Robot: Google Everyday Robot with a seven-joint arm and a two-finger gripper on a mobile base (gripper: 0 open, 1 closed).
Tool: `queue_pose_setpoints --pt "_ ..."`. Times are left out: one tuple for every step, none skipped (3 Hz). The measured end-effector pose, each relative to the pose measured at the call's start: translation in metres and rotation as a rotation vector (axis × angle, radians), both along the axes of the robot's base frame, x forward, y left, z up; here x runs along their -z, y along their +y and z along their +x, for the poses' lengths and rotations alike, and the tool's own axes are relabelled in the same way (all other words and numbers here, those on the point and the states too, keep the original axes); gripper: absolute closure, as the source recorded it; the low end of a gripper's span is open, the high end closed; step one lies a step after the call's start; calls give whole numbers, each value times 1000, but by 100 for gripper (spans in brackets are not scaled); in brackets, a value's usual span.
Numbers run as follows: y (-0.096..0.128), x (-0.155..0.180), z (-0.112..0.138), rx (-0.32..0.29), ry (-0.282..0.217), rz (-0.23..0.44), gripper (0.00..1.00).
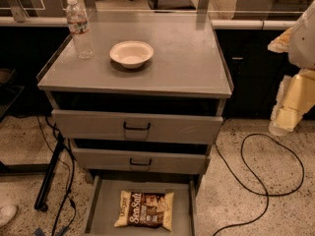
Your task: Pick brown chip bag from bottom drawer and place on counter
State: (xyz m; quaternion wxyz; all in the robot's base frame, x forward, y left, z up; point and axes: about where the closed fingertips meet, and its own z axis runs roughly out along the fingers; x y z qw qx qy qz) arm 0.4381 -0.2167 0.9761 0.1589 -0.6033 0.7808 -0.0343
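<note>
The brown chip bag (145,209) lies flat in the open bottom drawer (103,205), its "Sea Salt" lettering facing up, near the drawer's middle. Above the two upper drawers is the grey counter (182,58). My arm hangs at the right edge of the camera view, beside the cabinet and clear of it. Its cream-coloured gripper (284,124) points down from above the height of the counter top, far above and to the right of the bag, with nothing seen in it.
A water bottle (78,28) stands at the counter's back left, and a cream bowl (131,53) sits near its middle. Two upper drawers with black handles (136,127) stick out slightly. A black cable (266,181) loops on the floor at the right; cables and a stand leg (49,176) are on the left.
</note>
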Motion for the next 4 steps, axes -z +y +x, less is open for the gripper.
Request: queue_pose_setpoints --pt "0 0 0 0 0 0 0" --pt "1 14 -3 9 12 0 0" --pt "11 76 -21 2 62 6 0" --pt "24 138 -39 -15 137 7 0"
